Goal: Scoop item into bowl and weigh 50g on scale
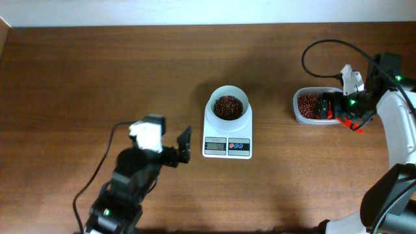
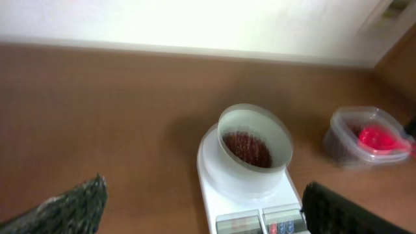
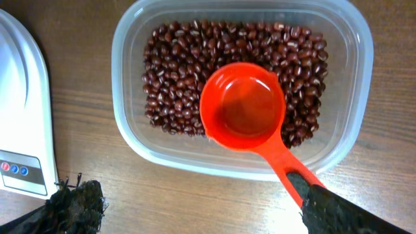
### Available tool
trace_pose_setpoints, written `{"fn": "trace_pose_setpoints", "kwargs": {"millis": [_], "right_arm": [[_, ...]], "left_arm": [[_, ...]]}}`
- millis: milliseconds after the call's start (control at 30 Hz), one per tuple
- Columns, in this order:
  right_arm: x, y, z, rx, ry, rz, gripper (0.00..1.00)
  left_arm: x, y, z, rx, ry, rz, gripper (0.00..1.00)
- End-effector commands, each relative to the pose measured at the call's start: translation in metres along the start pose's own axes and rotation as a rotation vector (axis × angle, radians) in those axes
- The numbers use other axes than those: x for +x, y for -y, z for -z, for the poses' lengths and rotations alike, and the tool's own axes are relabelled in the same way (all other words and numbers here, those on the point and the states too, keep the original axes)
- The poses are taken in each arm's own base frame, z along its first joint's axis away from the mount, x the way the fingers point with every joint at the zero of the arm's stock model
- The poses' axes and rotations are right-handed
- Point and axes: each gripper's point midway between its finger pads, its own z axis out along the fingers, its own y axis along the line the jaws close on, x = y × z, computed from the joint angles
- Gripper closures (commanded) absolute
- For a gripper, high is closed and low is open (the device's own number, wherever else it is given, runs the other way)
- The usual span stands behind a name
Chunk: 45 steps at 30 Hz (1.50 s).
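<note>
The white bowl (image 1: pixel 227 90) stands on the white scale (image 1: pixel 227 147) and holds dark red-brown beans (image 1: pixel 228 106). All three also show in the left wrist view: bowl (image 2: pixel 255 177), scale (image 2: pixel 209 170), beans (image 2: pixel 247 148). My left gripper (image 1: pixel 181 148) (image 2: pixel 201 209) is open and empty, just left of the scale's front. More beans (image 3: pixel 174 71) lie in a clear tub (image 3: pixel 130 140). An empty red scoop (image 3: pixel 244 107) rests on them. My right gripper (image 3: pixel 205 211) (image 1: pixel 328 107) is open over the tub's near edge, one finger above the scoop's handle.
The clear tub (image 1: pixel 300 112) sits on the wooden table right of the scale; the scale's corner (image 3: pixel 19 97) shows in the right wrist view. A black cable (image 1: pixel 312 55) loops behind the right arm. The tub and scoop (image 2: pixel 377 138) show in the left wrist view.
</note>
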Motion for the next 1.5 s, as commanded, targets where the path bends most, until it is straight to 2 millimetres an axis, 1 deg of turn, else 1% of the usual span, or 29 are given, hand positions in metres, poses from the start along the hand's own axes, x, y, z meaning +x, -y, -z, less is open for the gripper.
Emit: {"fn": "trace_pose_setpoints", "kwargs": {"millis": [0,33,167,233,333,367,500,567,633,800,1467], "right_arm": [[0.001,-0.002,-0.001,-0.013,-0.002,0.008,0.01],[0.001,-0.002,-0.001,-0.013,-0.002,0.008,0.01],[0.001,-0.002,-0.001,-0.013,-0.002,0.008,0.01],[0.001,-0.002,-0.001,-0.013,-0.002,0.008,0.01],[0.001,-0.002,-0.001,-0.013,-0.002,0.008,0.01],[0.001,-0.002,-0.001,-0.013,-0.002,0.008,0.01],[0.001,-0.002,-0.001,-0.013,-0.002,0.008,0.01],[0.001,-0.002,-0.001,-0.013,-0.002,0.008,0.01],[0.001,-0.002,-0.002,-0.013,-0.002,0.008,0.01],[0.001,-0.002,-0.001,-0.013,-0.002,0.008,0.01],[0.001,-0.002,-0.001,-0.013,-0.002,0.008,0.01]], "left_arm": [[0.017,-0.025,0.017,0.016,0.107,-0.025,0.01],[0.020,-0.033,0.022,0.001,0.142,-0.019,0.01],[0.027,-0.055,0.034,-0.046,0.241,-0.041,0.01],[0.034,-0.064,0.036,-0.076,0.262,-0.042,0.01],[0.042,-0.071,0.035,-0.095,0.291,-0.045,0.01],[0.050,-0.074,0.033,-0.098,0.285,-0.042,0.01],[0.065,-0.077,0.032,-0.118,0.230,-0.084,0.01],[0.064,-0.077,0.033,-0.126,0.230,-0.124,0.01],[0.064,-0.082,0.034,-0.156,0.229,-0.127,0.01],[0.064,-0.083,0.034,-0.167,0.224,-0.194,0.01],[0.064,-0.083,0.034,-0.166,0.225,-0.196,0.01]]}}
